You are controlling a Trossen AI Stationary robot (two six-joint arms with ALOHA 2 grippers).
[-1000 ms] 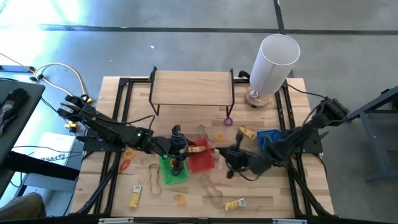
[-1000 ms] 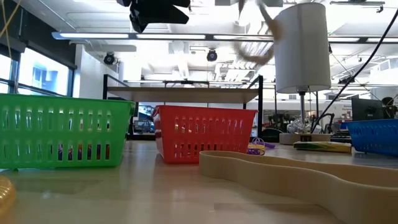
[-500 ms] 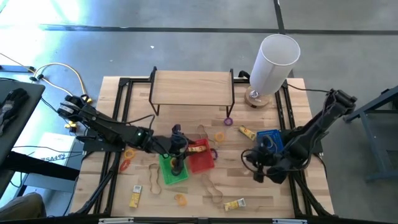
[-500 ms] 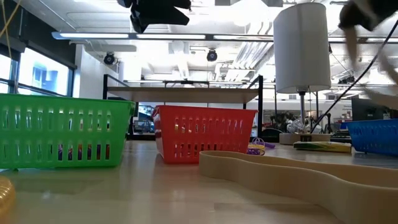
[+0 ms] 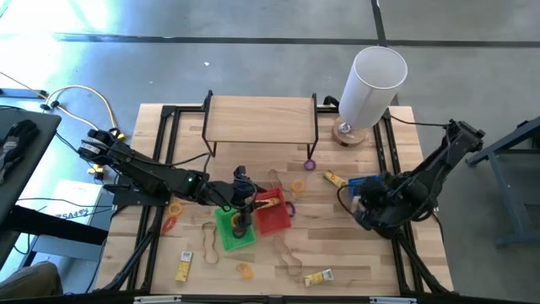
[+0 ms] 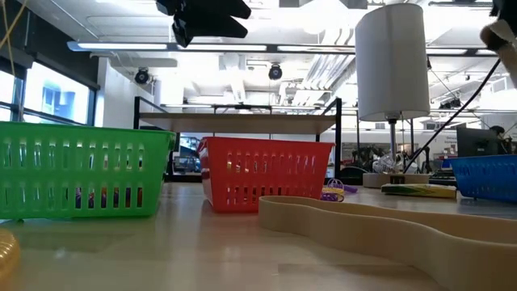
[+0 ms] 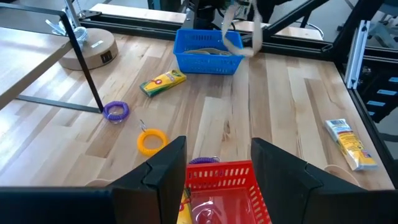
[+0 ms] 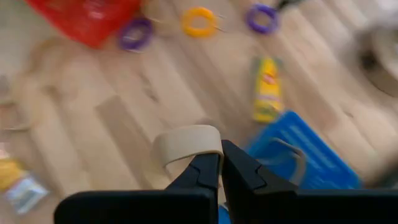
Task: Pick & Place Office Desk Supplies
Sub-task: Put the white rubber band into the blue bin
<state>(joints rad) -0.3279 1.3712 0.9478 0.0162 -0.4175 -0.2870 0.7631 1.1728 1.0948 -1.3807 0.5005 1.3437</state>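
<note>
Tan rubber band clamped in right fingers above blue basket; left fingers apart; packet lettering unreadable.

You are looking at a robotics lab or workshop, not an office. The wooden table sits in a black metal frame on a bare concrete floor. Across the table, the low view shows an open industrial hall: exposed ceiling ducts, strip lights, ceiling cameras, and benches crowded with equipment. Loose cables trail beside the rig.
</note>
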